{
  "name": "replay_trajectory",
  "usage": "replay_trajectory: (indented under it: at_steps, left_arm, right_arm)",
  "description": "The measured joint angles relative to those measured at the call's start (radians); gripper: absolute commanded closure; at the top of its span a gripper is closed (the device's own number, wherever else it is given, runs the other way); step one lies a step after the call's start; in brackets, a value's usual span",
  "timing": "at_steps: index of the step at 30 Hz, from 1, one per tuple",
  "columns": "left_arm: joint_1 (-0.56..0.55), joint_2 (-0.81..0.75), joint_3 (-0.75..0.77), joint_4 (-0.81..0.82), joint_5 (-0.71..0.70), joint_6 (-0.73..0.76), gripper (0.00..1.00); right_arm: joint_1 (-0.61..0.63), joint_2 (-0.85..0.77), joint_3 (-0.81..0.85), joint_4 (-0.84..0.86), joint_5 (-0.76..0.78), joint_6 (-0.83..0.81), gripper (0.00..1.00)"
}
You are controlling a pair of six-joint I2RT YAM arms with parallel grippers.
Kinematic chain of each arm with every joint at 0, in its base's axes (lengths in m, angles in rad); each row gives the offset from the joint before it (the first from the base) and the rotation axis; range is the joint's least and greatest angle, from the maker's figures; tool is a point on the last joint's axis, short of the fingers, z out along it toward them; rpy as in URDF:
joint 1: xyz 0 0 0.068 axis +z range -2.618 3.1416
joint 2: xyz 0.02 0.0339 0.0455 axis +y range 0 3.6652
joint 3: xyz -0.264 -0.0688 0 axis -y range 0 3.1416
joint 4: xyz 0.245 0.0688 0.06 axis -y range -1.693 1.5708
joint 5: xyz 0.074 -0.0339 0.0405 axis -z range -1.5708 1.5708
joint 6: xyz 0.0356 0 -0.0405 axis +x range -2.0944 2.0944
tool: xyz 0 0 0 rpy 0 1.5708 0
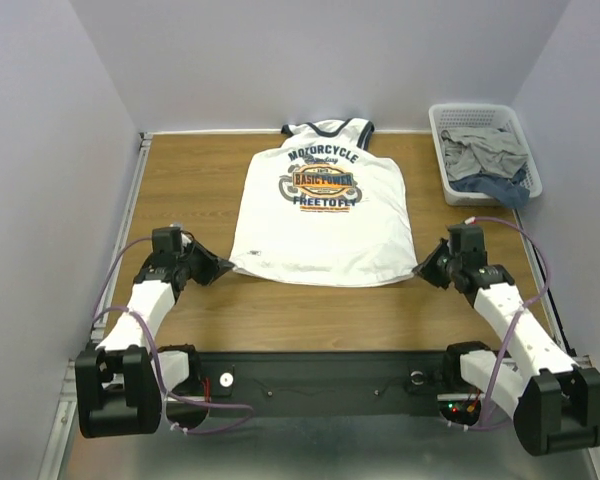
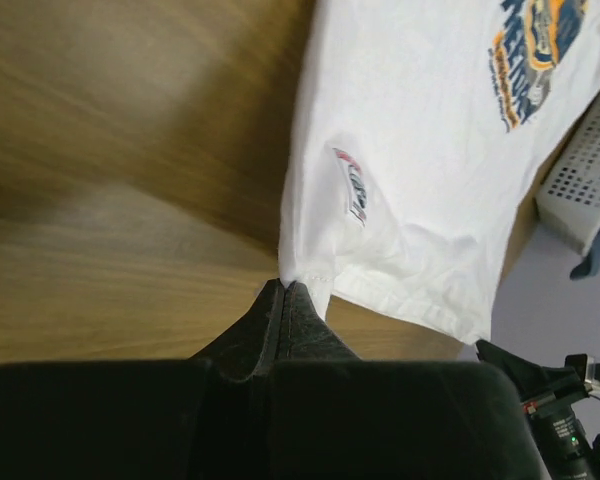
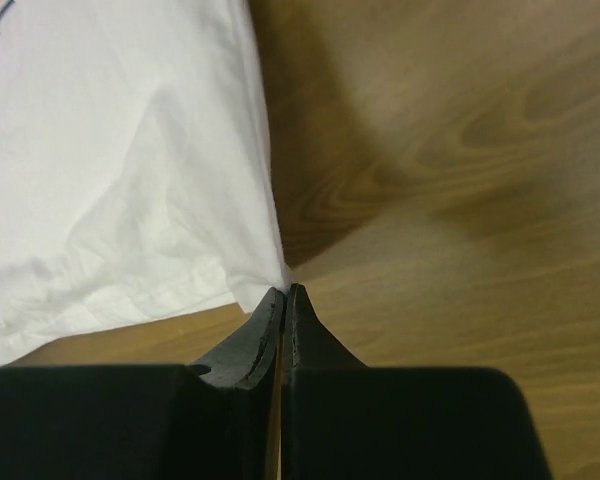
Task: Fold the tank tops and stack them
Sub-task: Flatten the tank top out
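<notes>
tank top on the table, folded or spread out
Spread out, unfolded. The tank top lies flat, print up, whole front showing; the left gripper and right gripper are each shut on a bottom hem corner.

White arm links (image 1: pixel 145 305), black joints (image 1: pixel 120 385), purple cables (image 1: pixel 108 285); black end effectors (image 2: pixel 283 290), possibly textured.

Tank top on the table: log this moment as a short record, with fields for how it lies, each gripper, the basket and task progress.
tank top: spread flat on the table, print up, neck toward the far edge
left gripper: shut on the near-left hem corner
right gripper: shut on the near-right hem corner
basket: far right, holds crumpled grey and blue cloth
progress: no fold made yet, nothing stacked
</notes>
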Motion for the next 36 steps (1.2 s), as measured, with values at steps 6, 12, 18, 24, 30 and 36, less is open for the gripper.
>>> replay_trajectory:
  at_steps: [6, 12, 18, 24, 30, 36]
  left_arm:
    - [-0.003, -0.091, -0.011, -0.143, -0.071, 0.043, 1.0]
    - [-0.003, -0.13, -0.011, -0.242, -0.143, 0.056, 1.0]
    - [-0.003, -0.13, -0.011, -0.311, -0.178, 0.069, 1.0]
    - [-0.003, -0.121, -0.008, -0.356, -0.193, 0.098, 0.95]
    - [-0.003, -0.068, 0.006, -0.381, -0.187, 0.141, 0.48]
    - [-0.003, -0.066, 0.042, -0.444, -0.176, 0.185, 0.31]
  right_arm:
    - [-0.003, -0.115, -0.078, -0.1, -0.068, 0.082, 0.99]
    - [-0.003, -0.164, -0.078, -0.219, -0.072, 0.122, 0.99]
    - [-0.003, -0.205, -0.075, -0.345, -0.045, 0.158, 0.91]
    - [-0.003, -0.211, -0.024, -0.457, -0.02, 0.172, 0.65]
    - [-0.004, -0.216, -0.001, -0.514, -0.005, 0.167, 0.49]
    - [-0.004, -0.175, 0.068, -0.508, -0.038, 0.116, 0.5]
